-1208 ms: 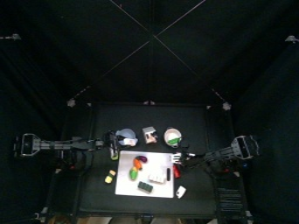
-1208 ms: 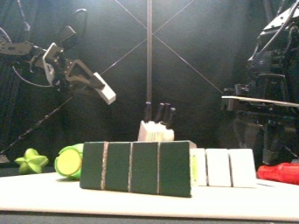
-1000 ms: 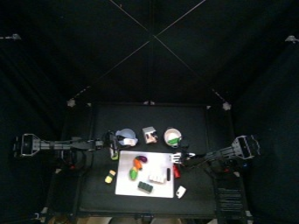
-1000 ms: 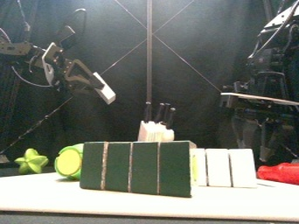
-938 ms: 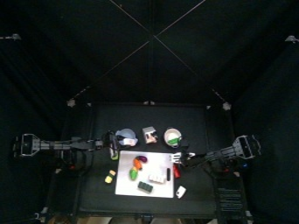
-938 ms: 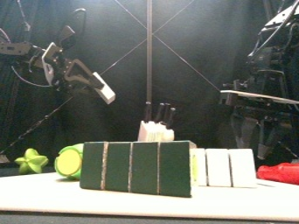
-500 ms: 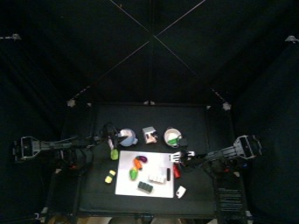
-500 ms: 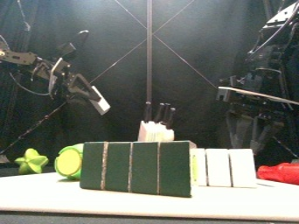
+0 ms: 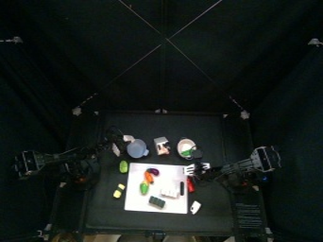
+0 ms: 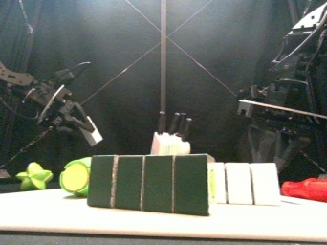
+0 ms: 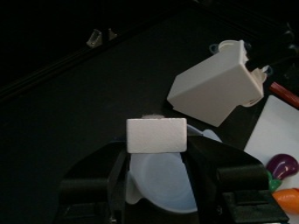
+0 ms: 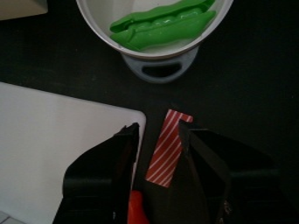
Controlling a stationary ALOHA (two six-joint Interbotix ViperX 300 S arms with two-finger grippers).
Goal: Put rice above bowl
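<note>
The left gripper [image 11: 158, 171] pinches a flat white rectangular rice block [image 11: 156, 136], long axis spanning the jaws, hiding part of the pale bowl [image 11: 163, 175] below. The right gripper [image 12: 163, 162] jaws stand spread.

my left arm [image 9: 70, 161] angling in toward the pale bowl [image 9: 136, 148], white mat [image 9: 161, 182] crowded with toy food, green-filled bowl [image 9: 187, 147], right arm [image 9: 246, 164] parked at the mat's right edge

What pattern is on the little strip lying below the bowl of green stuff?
Red and white diagonal stripes on the strip, clearest in the right wrist view.
</note>
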